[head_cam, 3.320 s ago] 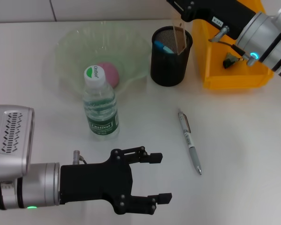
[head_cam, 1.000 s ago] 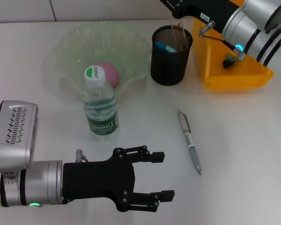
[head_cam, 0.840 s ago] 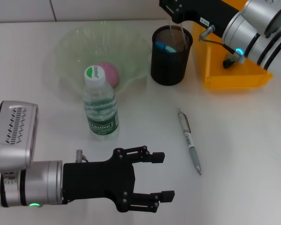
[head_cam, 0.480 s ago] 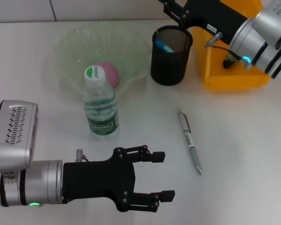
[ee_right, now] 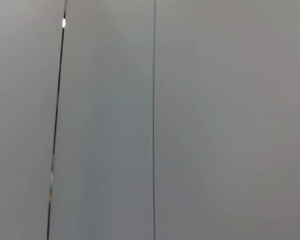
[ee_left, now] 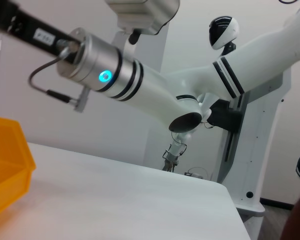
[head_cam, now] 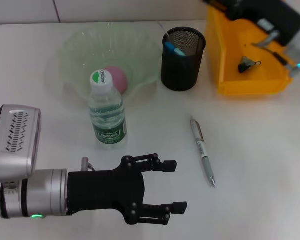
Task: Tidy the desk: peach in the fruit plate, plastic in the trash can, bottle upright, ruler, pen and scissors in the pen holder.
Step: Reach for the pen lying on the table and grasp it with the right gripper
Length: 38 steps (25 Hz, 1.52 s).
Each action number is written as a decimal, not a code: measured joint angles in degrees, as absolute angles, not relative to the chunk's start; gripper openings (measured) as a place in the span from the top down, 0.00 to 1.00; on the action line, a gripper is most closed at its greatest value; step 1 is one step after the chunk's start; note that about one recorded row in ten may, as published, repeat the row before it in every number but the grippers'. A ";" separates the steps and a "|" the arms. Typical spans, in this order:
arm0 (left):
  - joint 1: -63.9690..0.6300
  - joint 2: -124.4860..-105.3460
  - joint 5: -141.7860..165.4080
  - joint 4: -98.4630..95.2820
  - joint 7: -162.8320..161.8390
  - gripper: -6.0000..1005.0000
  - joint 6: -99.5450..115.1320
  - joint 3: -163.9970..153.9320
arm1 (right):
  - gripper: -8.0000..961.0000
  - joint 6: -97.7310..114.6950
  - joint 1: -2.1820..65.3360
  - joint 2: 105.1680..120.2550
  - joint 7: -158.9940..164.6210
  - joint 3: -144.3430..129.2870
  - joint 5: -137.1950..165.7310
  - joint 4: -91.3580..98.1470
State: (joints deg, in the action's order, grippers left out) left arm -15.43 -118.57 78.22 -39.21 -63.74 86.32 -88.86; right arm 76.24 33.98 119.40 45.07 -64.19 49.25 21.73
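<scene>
The pink peach (head_cam: pixel 115 78) lies in the green glass fruit plate (head_cam: pixel 80 45). In front of the plate the bottle (head_cam: pixel 107 111) stands upright. A black mesh pen holder (head_cam: pixel 183 59) shows a blue handle (head_cam: pixel 174 49) inside; the ruler is hidden and I cannot make out scissors. The pen (head_cam: pixel 203 151) lies flat on the table, right of centre. A small dark scrap (head_cam: pixel 248 63) rests in the yellow trash can (head_cam: pixel 240 82). My left gripper (head_cam: pixel 172 185) hovers open near the front edge, left of the pen. My right gripper (head_cam: pixel 250 12) is high at the back right, over the trash can.
In the left wrist view the right arm (ee_left: pixel 140 85) reaches across above the table, with a corner of the yellow trash can (ee_left: pixel 5 165) at the side. The right wrist view shows only a plain wall.
The right gripper lowered the ruler into the pen holder, let it go, then pulled back up and to the right. The left arm stayed where it was.
</scene>
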 joint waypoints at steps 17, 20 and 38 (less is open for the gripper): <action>-15.75 -118.48 78.56 -38.89 -63.97 0.19 87.15 -88.86 | 0.13 90.82 18.56 118.63 122.75 -44.48 107.49 80.54; -15.74 -118.47 78.60 -38.81 -63.98 0.19 87.11 -88.93 | 0.13 97.64 21.43 118.70 131.09 -45.11 118.59 86.02; -15.59 -118.30 78.76 -38.58 -63.74 0.19 86.74 -89.29 | 0.13 91.70 37.01 119.39 159.90 -77.18 144.69 75.76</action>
